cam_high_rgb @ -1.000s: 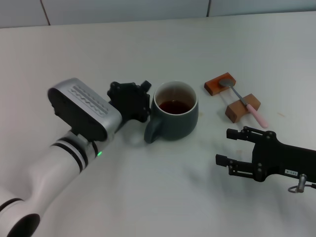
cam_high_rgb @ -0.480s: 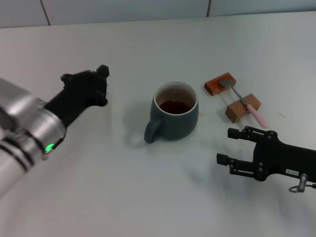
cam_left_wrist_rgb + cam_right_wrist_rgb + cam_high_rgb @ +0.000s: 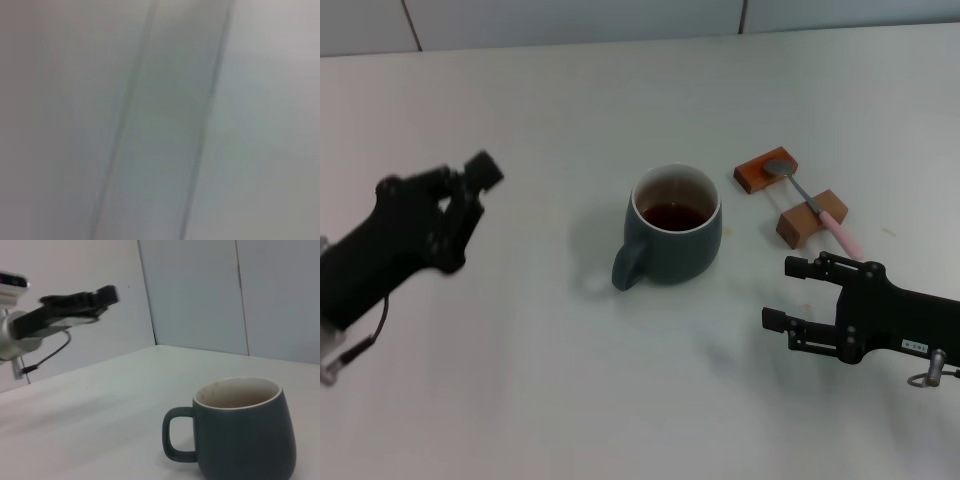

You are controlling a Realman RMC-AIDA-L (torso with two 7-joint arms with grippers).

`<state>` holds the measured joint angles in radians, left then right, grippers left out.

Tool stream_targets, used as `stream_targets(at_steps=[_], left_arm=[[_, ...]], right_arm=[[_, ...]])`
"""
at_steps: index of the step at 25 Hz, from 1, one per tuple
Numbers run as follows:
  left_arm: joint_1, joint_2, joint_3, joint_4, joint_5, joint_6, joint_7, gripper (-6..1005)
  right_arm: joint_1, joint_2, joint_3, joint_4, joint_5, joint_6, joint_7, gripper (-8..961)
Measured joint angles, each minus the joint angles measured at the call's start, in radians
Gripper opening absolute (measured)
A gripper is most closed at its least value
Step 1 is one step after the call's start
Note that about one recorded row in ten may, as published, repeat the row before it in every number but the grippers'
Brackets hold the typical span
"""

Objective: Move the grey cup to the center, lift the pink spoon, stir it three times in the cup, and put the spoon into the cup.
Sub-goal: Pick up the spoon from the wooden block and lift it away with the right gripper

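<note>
Head view: white table (image 3: 620,400), grey panelled wall behind, both claws clear of the grey cup (image 3: 673,238).

The right gripper (image 3: 788,297), fingers apart and empty, sits just off the cup's right; the pink spoon (image 3: 817,210) lies beyond it across two orange blocks (image 3: 788,198). The left gripper (image 3: 465,185) hangs raised well off the cup's left, handle side; its fingers are nearly closed.

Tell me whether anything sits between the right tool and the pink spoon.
Nothing visible does. The right tool is open, with bare table between it and the pink spoon, which lies across two orange-brown blocks. The grey cup stands off to the left.
</note>
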<state>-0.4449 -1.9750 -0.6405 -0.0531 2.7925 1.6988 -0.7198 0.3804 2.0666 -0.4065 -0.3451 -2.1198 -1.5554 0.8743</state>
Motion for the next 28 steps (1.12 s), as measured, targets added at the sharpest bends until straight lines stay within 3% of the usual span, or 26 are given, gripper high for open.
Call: stream_targets(at_steps=[6,10,13,15,18,22,25,28], left_arm=[[0.038,-0.002,0.031,0.076,0.091,0.064,0.002,89],[0.048,-0.011,0.135,0.101,0.095,0.066,0.055,93],[0.044,-0.038,0.180,0.141,0.095,0.049,0.071,95],[0.038,-0.076,0.188,0.197,0.094,0.029,0.093,97],[0.041,-0.087,0.190,0.212,0.092,0.015,0.133,176],[0.047,-0.086,0.189,0.214,0.092,-0.008,0.170,282],[0.045,-0.085,0.190,0.218,0.093,-0.018,0.182,507],[0.044,-0.085,0.191,0.219,0.095,-0.021,0.190,611]], right_arm=[[0.000,0.000,0.001,0.000,0.000,0.001,0.000,766],[0.000,0.000,0.002,0.000,0.000,0.001,0.000,767],[0.000,0.000,0.002,0.000,0.000,0.001,0.002,767],[0.000,-0.001,0.002,-0.001,0.000,0.002,0.006,767],[0.000,-0.002,0.002,-0.001,0.000,0.002,0.008,767],[-0.007,-0.001,0.002,-0.002,0.000,0.002,0.009,767],[-0.009,0.001,0.002,0.000,0.000,0.002,0.009,766],[-0.011,0.002,0.003,0.001,0.000,0.002,0.009,766]])
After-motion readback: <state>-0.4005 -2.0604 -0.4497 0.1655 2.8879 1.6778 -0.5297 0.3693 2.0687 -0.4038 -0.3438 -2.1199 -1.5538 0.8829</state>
